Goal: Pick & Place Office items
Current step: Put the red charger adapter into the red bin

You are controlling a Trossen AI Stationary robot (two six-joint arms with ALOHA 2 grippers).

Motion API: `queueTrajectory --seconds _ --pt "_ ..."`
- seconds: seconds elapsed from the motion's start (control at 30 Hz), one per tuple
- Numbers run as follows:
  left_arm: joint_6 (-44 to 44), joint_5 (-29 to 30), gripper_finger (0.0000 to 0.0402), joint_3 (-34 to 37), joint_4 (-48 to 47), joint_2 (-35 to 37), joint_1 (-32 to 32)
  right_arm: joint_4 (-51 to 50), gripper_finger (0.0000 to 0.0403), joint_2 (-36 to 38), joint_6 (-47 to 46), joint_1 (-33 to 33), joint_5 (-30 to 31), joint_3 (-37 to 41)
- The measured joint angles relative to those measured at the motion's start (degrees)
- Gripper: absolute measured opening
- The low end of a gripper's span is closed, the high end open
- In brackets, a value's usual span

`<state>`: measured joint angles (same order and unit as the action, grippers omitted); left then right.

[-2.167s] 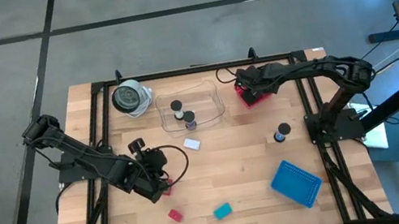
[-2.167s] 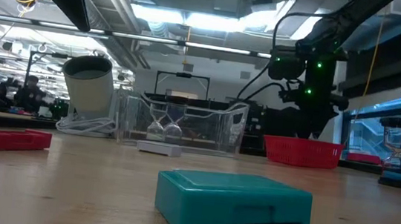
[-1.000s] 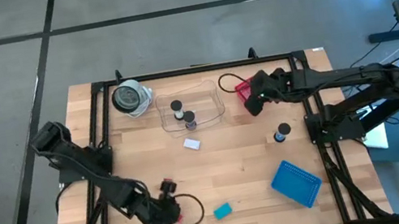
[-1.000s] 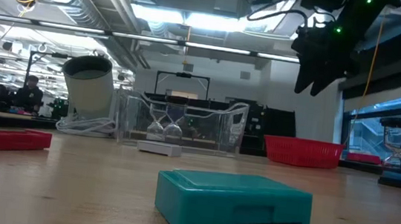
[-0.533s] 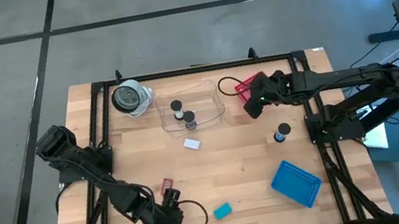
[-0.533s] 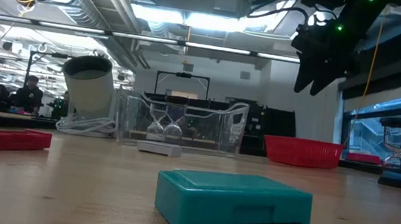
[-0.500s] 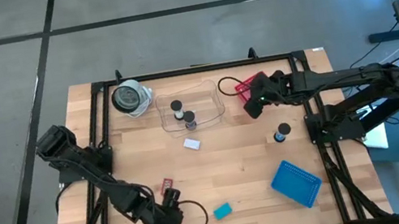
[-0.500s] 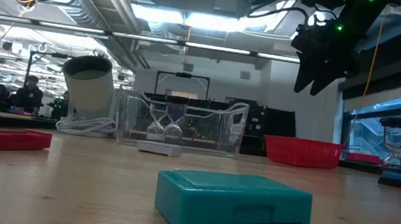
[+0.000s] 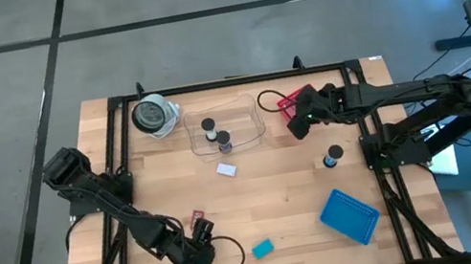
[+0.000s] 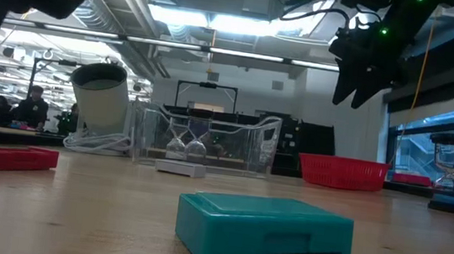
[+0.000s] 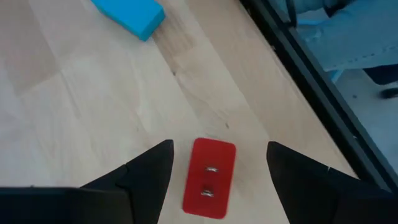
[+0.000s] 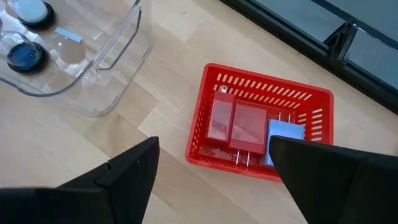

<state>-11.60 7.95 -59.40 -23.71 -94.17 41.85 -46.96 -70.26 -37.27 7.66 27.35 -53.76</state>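
A red block (image 11: 209,177) lies flat on the table between the two fingers of my open left gripper (image 11: 219,145), with a gap on each side. That gripper (image 9: 199,247) is low near the table's front edge, left of a teal block (image 9: 263,248). A red piece (image 9: 197,218) shows beside it. A white block (image 9: 226,168) lies mid-table. My right gripper (image 12: 212,144) hangs open above the table, just in front of the red basket (image 12: 314,99). The basket holds red blocks (image 12: 239,127) and a pale-blue one (image 12: 285,134).
A clear tub (image 9: 225,126) with two small hourglasses stands at the back centre. A round black-and-silver object (image 9: 153,115) is at the back left. Another hourglass (image 9: 330,156) and a blue tray (image 9: 349,216) are on the right. The table's black frame (image 11: 323,87) runs close to the red block.
My left gripper has come down and well toward the near edge. In the low view it now hangs lower at the upper left. In the high view the red piece beside it has come out from under the arm.
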Motion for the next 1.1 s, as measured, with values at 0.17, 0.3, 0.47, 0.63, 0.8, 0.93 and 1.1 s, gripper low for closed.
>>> queueTrajectory --seconds 0.17,0.3,0.47,0.63,0.8,0.93,1.1 --pt "1.75 1.8 0.0256 0.02 -0.93 0.0 -0.02 0.17 0.0307 0.0 0.02 0.0 0.0 0.0" --pt "1.19 -0.63 0.0255 0.06 -1.18 -1.26 -0.57 0.24 0.0307 0.0 0.02 0.0 0.0 0.0" --pt "2.03 -2.87 0.0254 0.09 -0.52 -3.77 -1.58 0.46 0.0307 0.0 0.04 0.0 0.02 0.0" --pt "3.34 -3.18 0.0238 0.09 -0.92 -4.2 -2.36 0.48 0.0307 0.0 0.04 0.0 0.02 0.0" --pt "1.04 -3.61 0.0182 0.09 -2.91 -4.2 -2.32 0.46 0.0307 0.0 0.06 0.0 0.02 0.0" --pt "0.37 -4.97 0.0123 0.09 -3.95 -4.22 -2.6 0.46 0.0307 0.0 0.19 0.0 0.06 0.0" --pt "1.19 -4.31 0.0118 0.07 -3.94 -4.21 -2.61 0.46 0.0307 0.0 0.17 0.0 0.07 0.0"
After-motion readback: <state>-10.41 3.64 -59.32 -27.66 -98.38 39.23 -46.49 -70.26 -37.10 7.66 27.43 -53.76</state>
